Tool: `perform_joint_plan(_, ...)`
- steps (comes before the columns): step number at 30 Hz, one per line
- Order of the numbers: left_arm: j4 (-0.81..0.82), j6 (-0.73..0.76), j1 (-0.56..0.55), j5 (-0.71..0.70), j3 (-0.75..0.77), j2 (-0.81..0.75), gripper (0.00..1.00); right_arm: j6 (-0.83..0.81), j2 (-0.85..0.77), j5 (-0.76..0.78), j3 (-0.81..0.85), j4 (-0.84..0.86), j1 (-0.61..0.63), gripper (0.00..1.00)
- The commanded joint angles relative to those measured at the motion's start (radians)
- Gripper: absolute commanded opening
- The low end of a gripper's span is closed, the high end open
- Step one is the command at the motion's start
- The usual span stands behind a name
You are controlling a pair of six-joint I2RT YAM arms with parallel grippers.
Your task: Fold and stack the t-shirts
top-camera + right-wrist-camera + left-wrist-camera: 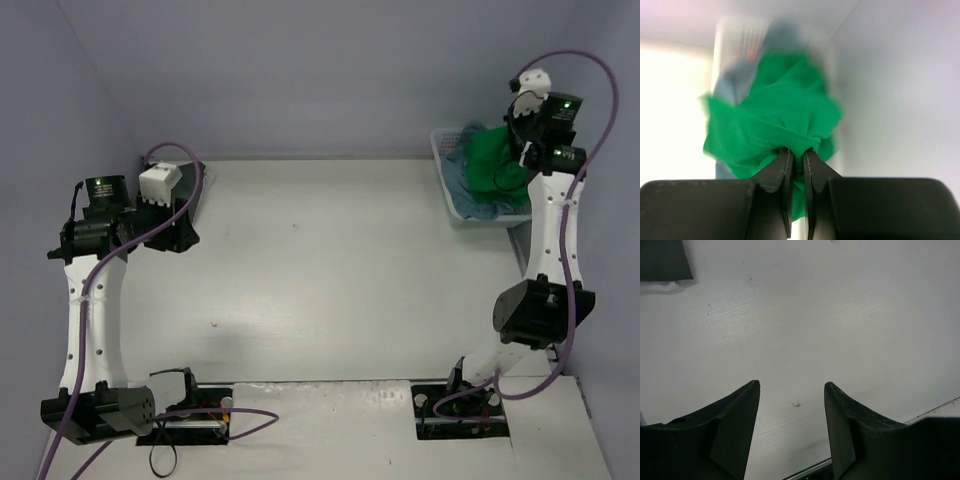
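- R gripper [797, 150] was clamped on a fold of the green t-shirt [775, 115]; the jaws stood nearly together w/ a bunch of cloth pinched at the tips.
- Green t-shirt hung bunched from that pinch, at the far R of the table [330, 270], over the white basket [443, 150].
- In the overhead view, the green t-shirt [490, 160] sat on top of the teal-blue t-shirt [470, 195]. The blue one lay lower in the basket, spilling towards its near L side.
- R wrist view was blurred. The teal-blue t-shirt [735, 85] showed behind and L of the green one. Basket lattice was too smeared to make out there.
- R arm reached up along the R wall, wrist bent over the basket.
- L gripper [792, 385] was open, jaws well apart, nothing between them, only bare table [815, 315] below.
- L gripper [180, 225] sat over the far L part of the table, well apart from the basket and both shirts.
- A dark patch [662, 260] w/ a pale strip under it showed at the top-L corner of the L wrist view, flat on the table. Couldn't tell what it was.
- Neither shirt in view was folded; both were crumpled at the basket.
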Motion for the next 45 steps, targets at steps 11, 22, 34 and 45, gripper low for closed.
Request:
perform_joint_plan(11,0.072,-0.026,0.037,-0.007,-0.019,-0.048,0.49,0.003,-0.36,-0.244,0.302,0.054,0.042,0.0)
perform_joint_plan(22,0.089,-0.04,0.059,0.024,-0.043,-0.062,0.49,0.097,-0.458,-0.414,0.419,0.059,0.039,0.0)
perform_joint_plan(34,0.105,-0.051,0.059,0.134,-0.082,-0.062,0.49,0.279,-0.323,-0.802,0.304,-0.032,0.079,0.0)
perform_joint_plan(45,0.228,-0.106,0.04,0.351,-0.178,-0.095,0.31,0.325,-0.359,-0.98,0.18,-0.042,0.231,0.0)
